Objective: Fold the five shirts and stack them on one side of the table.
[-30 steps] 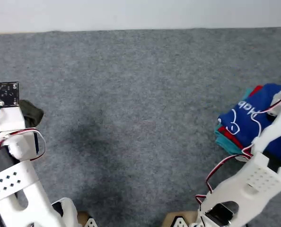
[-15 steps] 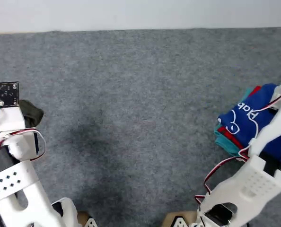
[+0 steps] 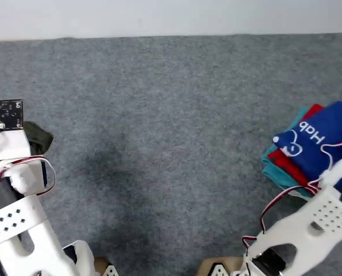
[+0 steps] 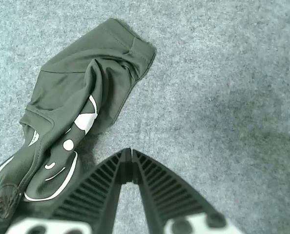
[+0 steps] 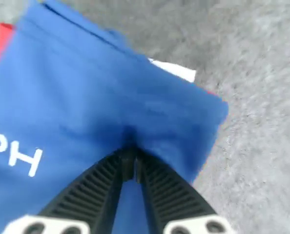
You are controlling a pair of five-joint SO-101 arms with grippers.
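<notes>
Found the right gripper (image 5: 129, 163) clamped on a pucker of the blue shirt (image 5: 86, 107), which spread ahead of its tips atop the red shirt (image 3: 292, 167) and teal shirt (image 3: 273, 171). Judged this the stacking step (squaring blue onto the pile). Saw the left gripper (image 4: 131, 158) pressed together and empty, the dark green shirt (image 4: 81, 102) crumpled just beside its tips on the grey table (image 3: 159, 115). Reckoned next: release the blue, then open the left gripper, pinch a green hem, drag it flat for folding.
</notes>
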